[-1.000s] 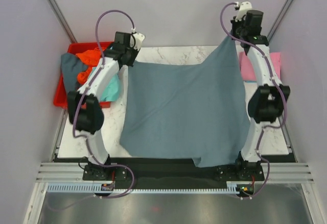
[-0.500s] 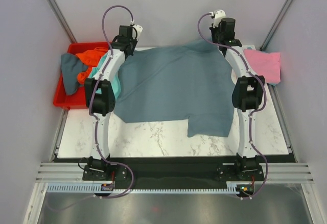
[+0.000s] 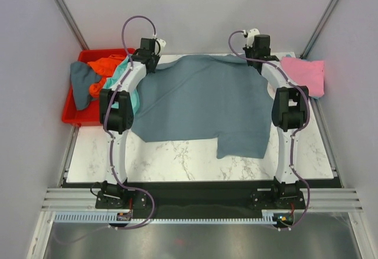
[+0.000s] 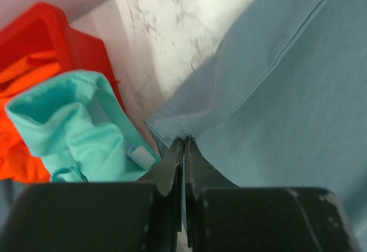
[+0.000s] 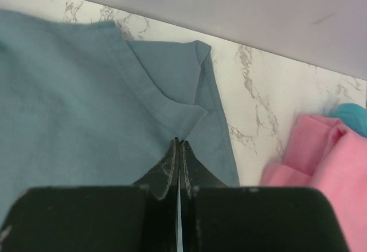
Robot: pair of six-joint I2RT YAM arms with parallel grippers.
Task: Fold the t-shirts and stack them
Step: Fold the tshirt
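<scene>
T-shirt (image 3: 201,102) clamped: left gripper (image 4: 183,140); right gripper (image 5: 178,142)

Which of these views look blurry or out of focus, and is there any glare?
Top view: sharp, evenly lit, no harsh glare. Left wrist view: left claw dark, its body blurred; bin slightly soft. Right wrist view: blue shirt crisp; right claw dark, its body soft.

No legible text anywhere; white tag (image 4: 136,153) on teal shirt (image 4: 74,120) too blurred.
</scene>
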